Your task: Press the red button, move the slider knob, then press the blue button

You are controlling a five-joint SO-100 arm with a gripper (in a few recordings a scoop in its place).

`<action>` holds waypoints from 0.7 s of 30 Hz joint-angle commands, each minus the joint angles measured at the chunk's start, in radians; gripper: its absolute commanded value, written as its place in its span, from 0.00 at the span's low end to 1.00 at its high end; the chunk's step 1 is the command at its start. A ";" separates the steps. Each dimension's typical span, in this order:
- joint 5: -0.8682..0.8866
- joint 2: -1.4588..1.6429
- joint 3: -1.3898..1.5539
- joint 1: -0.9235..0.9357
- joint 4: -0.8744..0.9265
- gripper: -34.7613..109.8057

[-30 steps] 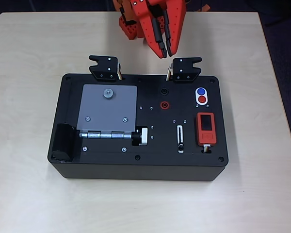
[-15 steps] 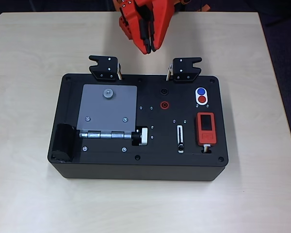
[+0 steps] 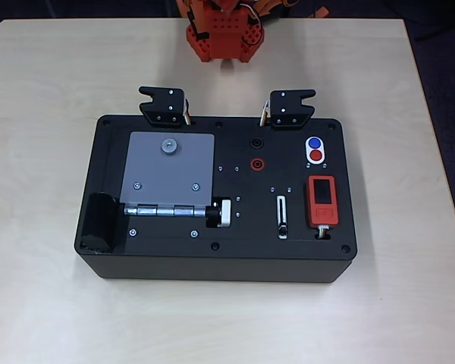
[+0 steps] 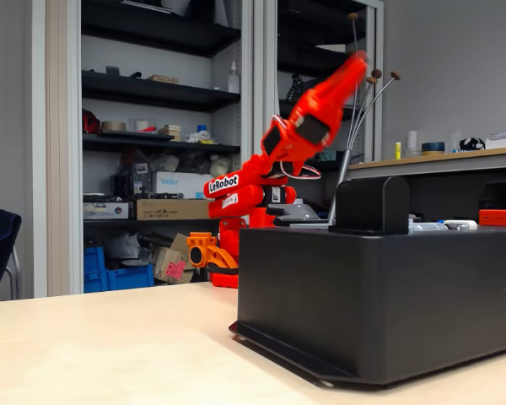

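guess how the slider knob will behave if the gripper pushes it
The slider knob is a tiny nub in a narrow slot, so it probably slides only along that track. Being so small, it may slip off a fingertip. The box looks heavy enough to stay put.

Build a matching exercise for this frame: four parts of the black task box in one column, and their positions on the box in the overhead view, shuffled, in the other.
Things:
1. red button
2. blue button
3. slider knob
4. grey plate

Places in the overhead view:
A. left half of the box top, above a metal hinge bar
B. lower end of a narrow white-rimmed slot
C. upper spot in the white oval surround
D. lower spot in the white oval surround, just above the red rectangular device

Pairs: 1-D, 2-C, 3-B, 4-A
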 commanded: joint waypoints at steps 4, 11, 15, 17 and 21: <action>0.178 0.014 0.003 -0.034 -0.391 0.25; 0.298 0.014 0.003 -0.026 -0.755 0.24; 0.249 0.014 0.003 -0.026 -0.988 0.24; 0.245 0.014 0.003 -0.025 -1.121 0.24; 0.322 0.014 0.003 -0.020 -1.333 0.24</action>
